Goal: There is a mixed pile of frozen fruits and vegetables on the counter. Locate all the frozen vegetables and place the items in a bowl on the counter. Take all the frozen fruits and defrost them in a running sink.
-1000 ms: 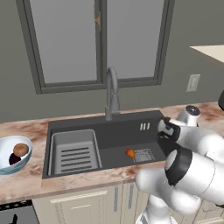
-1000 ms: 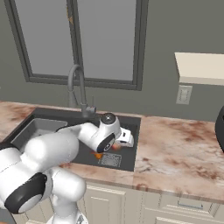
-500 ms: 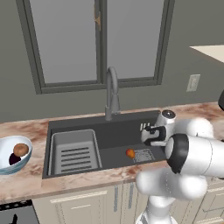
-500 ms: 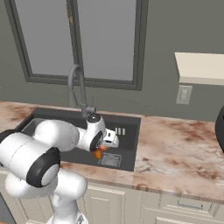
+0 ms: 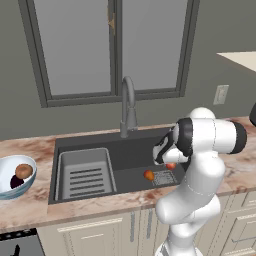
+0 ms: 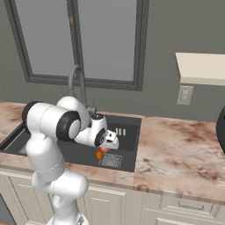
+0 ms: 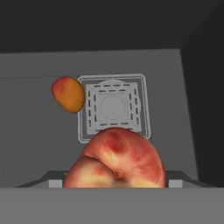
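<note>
The end effector [image 5: 169, 161] hangs over the right part of the sink [image 5: 125, 161], its jaws partly closed around a reddish fruit [image 7: 116, 159], which sits large between them in the hand view. In the left base view the same fruit [image 5: 171, 165] peeks out just under the hand.

Directly below it is the square drain grate [image 7: 113, 107] on the sink floor, and an orange fruit [image 7: 68, 93] lies on that floor just beside the grate's left edge. The tall arched faucet [image 5: 128, 105] stands at the far rim, left of the hand; I see no water running from it.

Further left is the ribbed tray [image 5: 85, 173] in the basin, and past the sink's left rim, on the countertop [image 5: 30, 202], the pale bowl [image 5: 11, 188] holds a brown oval [image 5: 23, 170] and a dark purple lump [image 5: 16, 181].

To do this step well, I judge the hand should go lower before letting go, so the round fruit does not bounce or roll, and release it beside the orange one, not onto it. The faucet then wants turning on.

No brand, label or writing can be read anywhere.
</note>
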You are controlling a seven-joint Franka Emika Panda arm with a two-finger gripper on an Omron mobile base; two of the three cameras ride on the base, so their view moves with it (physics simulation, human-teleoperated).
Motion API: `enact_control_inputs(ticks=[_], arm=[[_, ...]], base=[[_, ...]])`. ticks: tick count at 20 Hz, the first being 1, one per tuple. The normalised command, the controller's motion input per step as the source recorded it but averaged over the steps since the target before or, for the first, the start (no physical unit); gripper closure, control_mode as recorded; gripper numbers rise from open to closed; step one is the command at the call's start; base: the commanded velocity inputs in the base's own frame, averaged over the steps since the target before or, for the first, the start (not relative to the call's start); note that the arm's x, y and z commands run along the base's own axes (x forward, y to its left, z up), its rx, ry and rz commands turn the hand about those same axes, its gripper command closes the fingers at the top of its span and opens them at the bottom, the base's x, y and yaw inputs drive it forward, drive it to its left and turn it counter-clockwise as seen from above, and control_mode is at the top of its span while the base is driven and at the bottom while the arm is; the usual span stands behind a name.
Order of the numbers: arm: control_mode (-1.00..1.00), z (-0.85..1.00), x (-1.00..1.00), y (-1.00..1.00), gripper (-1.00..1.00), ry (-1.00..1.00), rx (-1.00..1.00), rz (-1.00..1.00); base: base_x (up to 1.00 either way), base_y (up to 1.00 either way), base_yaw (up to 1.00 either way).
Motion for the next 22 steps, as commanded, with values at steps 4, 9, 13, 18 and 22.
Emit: enact_control_inputs(ticks=[4, 9, 13, 18, 22], arm=[[-1.0, -0.55, 0.51, -0.13, 1.0, 0.27, -0.03, -0.09], [-1.0, -0.47, 0.56, -0.01, 1.0, 0.08, -0.07, -0.04], [-1.0, -0.52, 0.37, -0.36, 1.0, 0.04, 0.04, 0.09], [-1.0, -0.39, 0.19, -0.27, 1.0, 0.0, 0.15, 0.1], [-1.0, -0.47, 0.36, -0.06, 1.0, 0.0, 0.04, 0.1]], base=[[0.0, 0.0, 0.0], [0.0, 0.0, 0.0], [0.0, 0.0, 0.0], [0.0, 0.0, 0.0], [0.0, 0.0, 0.0]])
